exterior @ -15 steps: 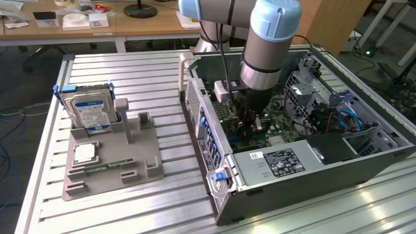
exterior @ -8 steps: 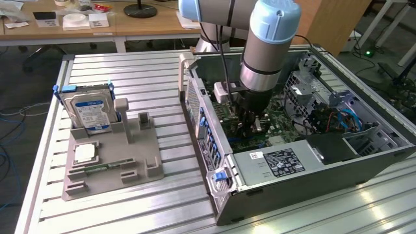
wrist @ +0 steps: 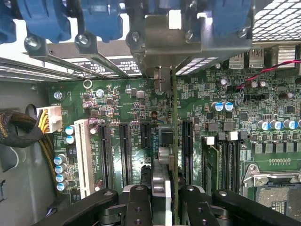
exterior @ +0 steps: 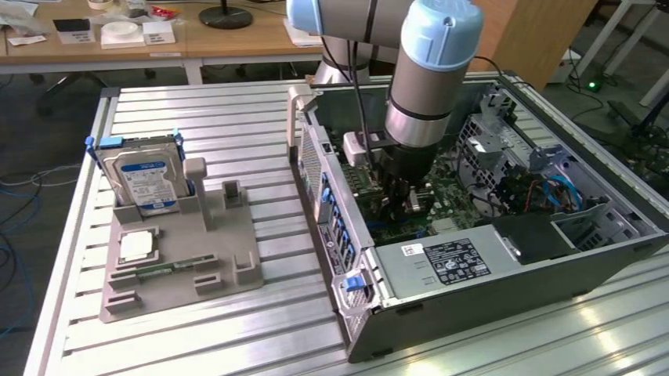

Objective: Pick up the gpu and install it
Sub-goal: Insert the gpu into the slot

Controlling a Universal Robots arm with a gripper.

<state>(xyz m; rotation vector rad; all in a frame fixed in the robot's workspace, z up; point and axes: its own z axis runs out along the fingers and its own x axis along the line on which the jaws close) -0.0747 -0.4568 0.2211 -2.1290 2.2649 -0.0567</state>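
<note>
Now inside case (exterior: 502, 258), frame centre | gripper (wrist: 165, 200) pinching gpu (wrist: 175, 141) edge-on, fingers (wrist: 195, 207) clamped either side | card long axis parallel to slots (wrist: 187, 150), hanging right above board (wrist: 263, 155), bracket end toward rear grille (wrist: 277, 19).

You could just see the gripper's (exterior: 403, 205) tips in the exterior view; they were small & blurry. Wrist view showed the gpu (wrist: 175, 141) edge-on, faces unreadable, near end cut off. CPU socket (wrist: 277, 183) cropped at edge. Hard drive (exterior: 150, 182) label too small to read.
</note>
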